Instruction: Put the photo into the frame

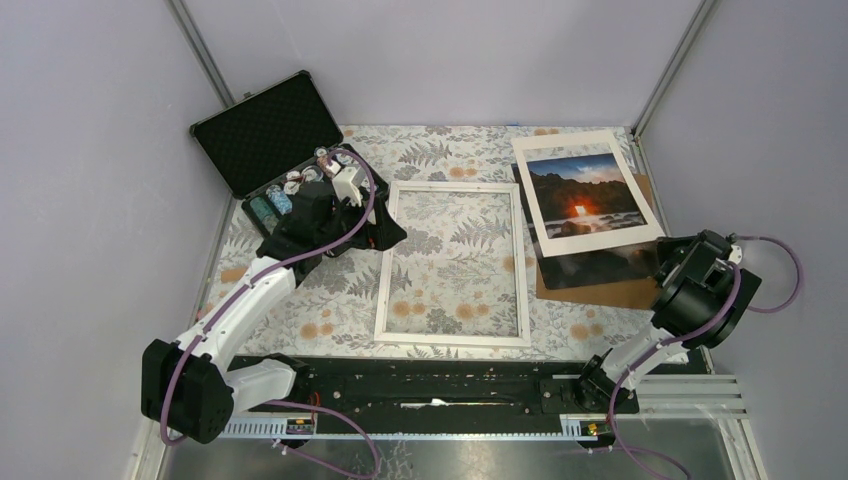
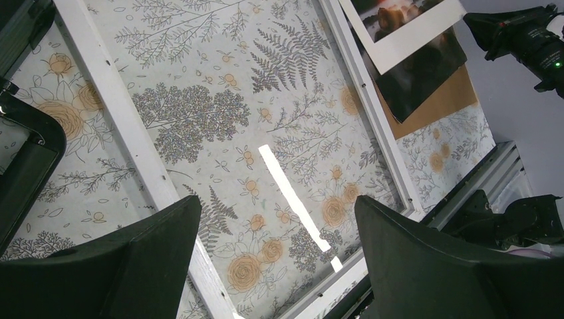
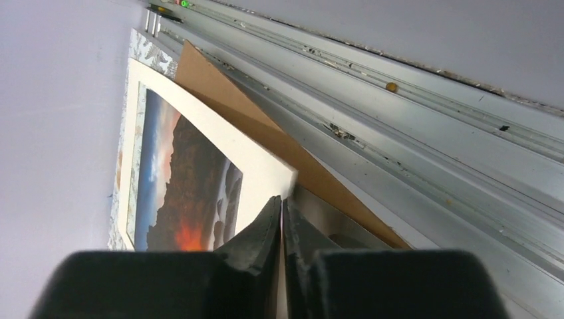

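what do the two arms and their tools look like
The left arm and right arm each have white links between bulky black joints, with a purple cable looping alongside. The left tool and right tool each have two thick, matte black, wedge-shaped fingers.

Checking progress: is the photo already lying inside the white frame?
No, the photo lies outside the frame, to its right; the frame encloses only patterned tablecloth.
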`<state>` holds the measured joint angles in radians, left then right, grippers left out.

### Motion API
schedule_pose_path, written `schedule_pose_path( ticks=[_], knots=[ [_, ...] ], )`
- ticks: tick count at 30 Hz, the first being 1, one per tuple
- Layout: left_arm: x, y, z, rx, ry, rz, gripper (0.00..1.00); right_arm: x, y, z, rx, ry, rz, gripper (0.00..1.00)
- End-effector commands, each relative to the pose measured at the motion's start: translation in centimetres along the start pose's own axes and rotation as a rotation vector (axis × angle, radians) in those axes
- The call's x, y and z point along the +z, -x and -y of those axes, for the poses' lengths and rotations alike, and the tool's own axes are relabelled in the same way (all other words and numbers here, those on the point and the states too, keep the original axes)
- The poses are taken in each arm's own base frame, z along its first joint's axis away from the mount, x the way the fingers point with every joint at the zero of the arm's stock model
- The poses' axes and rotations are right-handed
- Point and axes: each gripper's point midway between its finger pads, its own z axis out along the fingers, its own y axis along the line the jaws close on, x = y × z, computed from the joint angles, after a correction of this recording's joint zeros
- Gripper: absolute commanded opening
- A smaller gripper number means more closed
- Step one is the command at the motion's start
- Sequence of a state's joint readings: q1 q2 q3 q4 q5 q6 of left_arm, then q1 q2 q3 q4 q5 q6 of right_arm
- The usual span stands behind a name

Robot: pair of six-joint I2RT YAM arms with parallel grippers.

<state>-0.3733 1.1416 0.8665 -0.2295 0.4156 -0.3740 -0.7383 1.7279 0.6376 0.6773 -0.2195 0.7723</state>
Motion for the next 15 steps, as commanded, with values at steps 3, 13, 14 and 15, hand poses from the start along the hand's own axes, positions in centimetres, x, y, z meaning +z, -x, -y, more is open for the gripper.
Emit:
schedule_pose_path(
  ticks=[3, 13, 14, 15],
  knots=[
    [-0.2, 1.0, 0.9, 0.025, -0.038, 0.044, 0.91, -0.2, 0.4, -0.8, 0.096, 0.080, -0.028, 0.00],
    [-0.2, 1.0, 0.9, 0.026, -0.037, 0.046, 0.91, -4.1, 2.6, -4.1, 0.037, 0.088, -0.013, 0.01],
    [-0.2, 1.0, 0.9, 0.026, -0.037, 0.047, 0.91, -4.0, 2.8, -3.7, 0.027, 0.058, -0.006, 0.12],
    [-0.2, 1.0, 0.9, 0.027, -0.038, 0.048, 0.91, -3.8, 2.8, -2.9, 0.030, 0.020, -0.005, 0.26]
  ],
)
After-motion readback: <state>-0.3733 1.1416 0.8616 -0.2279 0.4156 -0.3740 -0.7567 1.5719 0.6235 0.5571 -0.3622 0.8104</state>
